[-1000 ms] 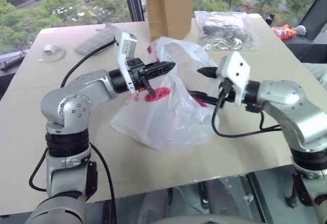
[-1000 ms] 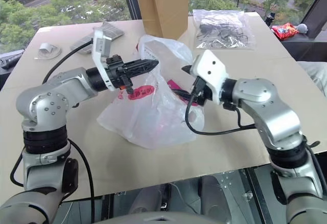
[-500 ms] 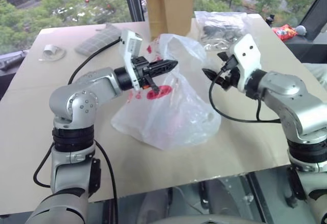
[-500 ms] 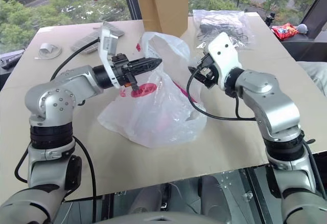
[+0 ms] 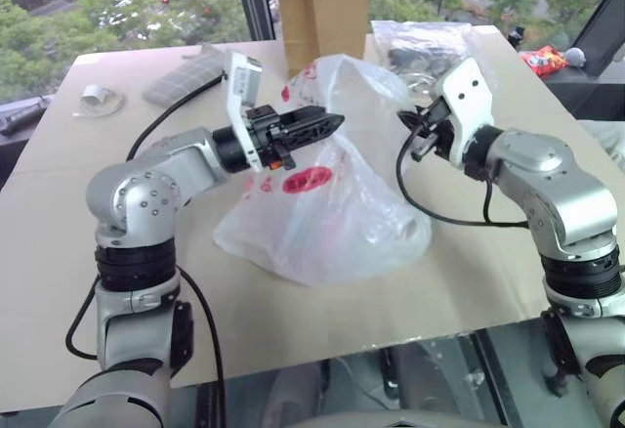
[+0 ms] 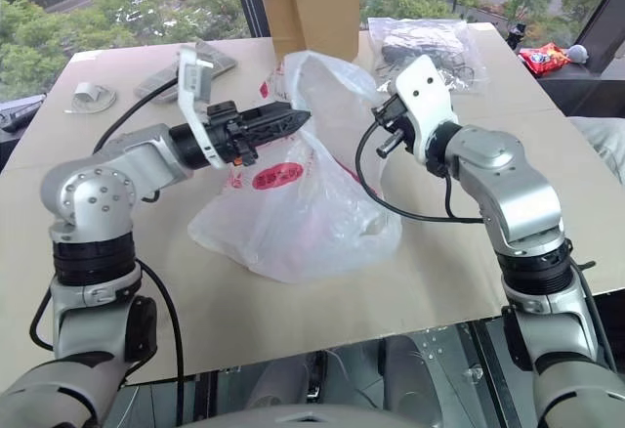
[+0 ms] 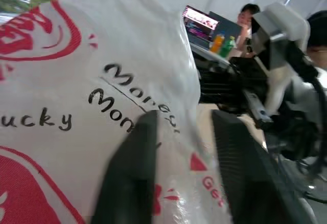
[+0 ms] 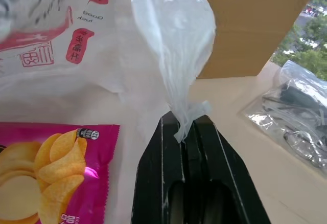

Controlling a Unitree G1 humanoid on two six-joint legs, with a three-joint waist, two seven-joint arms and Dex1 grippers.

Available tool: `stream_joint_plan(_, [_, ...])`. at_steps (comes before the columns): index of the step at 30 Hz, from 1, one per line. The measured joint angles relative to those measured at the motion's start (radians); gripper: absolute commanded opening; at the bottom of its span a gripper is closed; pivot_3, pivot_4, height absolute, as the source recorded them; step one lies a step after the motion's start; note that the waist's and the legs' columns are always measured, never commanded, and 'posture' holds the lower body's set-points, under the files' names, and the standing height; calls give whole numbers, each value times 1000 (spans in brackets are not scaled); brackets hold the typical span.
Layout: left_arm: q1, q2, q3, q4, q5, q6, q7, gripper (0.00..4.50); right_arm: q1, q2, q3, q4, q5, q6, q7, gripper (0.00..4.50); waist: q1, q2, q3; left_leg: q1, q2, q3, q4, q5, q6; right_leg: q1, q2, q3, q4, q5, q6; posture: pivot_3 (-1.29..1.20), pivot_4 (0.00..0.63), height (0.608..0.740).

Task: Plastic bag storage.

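Behind the big windows green treetops fill the far background, and before them stands a pale cardboard-topped table [image 5: 59,252]. Over its middle the right gripper [image 8: 185,127] has its two black fingers pressed together on a twisted strip of thin film, a handle of the plastic bag [image 5: 332,203], which rises from between the tips (the pinch is plain in the right wrist view). Just left of it, the left gripper [image 5: 327,122] points level toward the right at the bag's upper edge; its fingers [image 7: 134,173] stand spread, with the printed film lying against and between them, though whether they press it I cannot tell. From the two grippers the translucent white bag hangs outward and down in crinkled folds, its red logos facing the near side, its lower bulk resting on the table's middle. Inside it, through the film, a pink chip packet [image 8: 48,170] lies flat. Beyond the bag, at the far edge, a tall brown paper bag [image 5: 322,8] stands upright; to its right lies a clear plastic bag [image 5: 435,52] with dark items showing through. At the far left lie a grey flat pad [image 5: 181,78] and a small white roll [image 5: 98,98].
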Motion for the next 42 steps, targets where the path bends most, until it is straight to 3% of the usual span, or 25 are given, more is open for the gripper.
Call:
stream_joint_plan(1, [0,10,6,0,-18,17,-3,3397,-5,0,-1,6,0,-5,0,0,0,0,0,0,0,0,0,0,0,0,0,0,0,0,0,0,150,740])
stream_joint_plan(5, [47,122,0,-88,-115,87,-112,3397,-32,-5,-24,95,-17,-42,-14,0,-4,0,0,0,0,1,0,0,0,0,0,0,0,0,0,0,150,740])
stream_joint_plan(12, [180,235,-103,-190,-65,42,-263,3397,-38,-70,-91,239,-93,-79,-82,0,2,0,0,-1,0,3,-1,0,0,0,0,0,-1,0,0,0,150,740])
stream_joint_plan(16, [322,373,-205,-226,47,-69,-451,3397,99,-141,-154,263,-134,-100,-101,0,1,0,0,2,0,8,-8,-1,2,1,1,2,-4,-1,-1,0,150,740])
stream_joint_plan(21, [344,418,-289,-199,192,-197,-524,3397,187,-142,-167,256,-145,-89,-104,0,0,1,0,3,1,11,-9,-1,3,0,1,3,-4,-1,-1,0,150,740])
stream_joint_plan(23, [341,384,-403,-131,364,-304,-479,3397,239,-154,-200,195,-136,-55,-102,0,3,3,-1,3,1,11,-9,-2,3,1,1,3,-4,-1,0,0,150,740])
stream_joint_plan(26, [261,192,-498,62,535,-396,-335,3397,300,-157,-229,90,-111,6,-98,0,15,1,0,0,0,8,-5,-2,4,1,1,1,-4,0,0,0,150,740])
stream_joint_plan(32, [0,29,-493,522,733,-642,-168,3397,388,-161,-276,-108,-65,131,-98,0,10,1,0,2,0,7,-1,-2,4,3,1,1,-2,0,0,0,150,740])
stream_joint_plan(35, [-119,-37,-415,724,734,-740,-159,3397,401,-136,-280,-199,-29,195,-101,0,3,1,0,0,0,6,1,-2,4,2,2,-1,-1,0,0,0,150,740])
stream_joint_plan(37, [-147,-34,-343,743,672,-733,-225,3942,394,-103,-263,-253,-8,222,-107,0,-9,1,0,0,1,4,1,-2,4,1,2,2,-1,0,0,0,150,740])
stream_joint_plan(39, [-115,24,-259,659,560,-620,-325,4447,379,-74,-242,-274,5,239,-120,0,-25,1,0,0,2,4,1,-2,5,-1,1,2,0,0,0,0,150,740])
stream_joint_plan(42, [21,128,-153,442,394,-411,-397,4447,368,-65,-233,-283,9,250,-130,0,-37,1,0,1,3,4,-1,-4,6,-1,1,4,0,0,0,0,150,740])
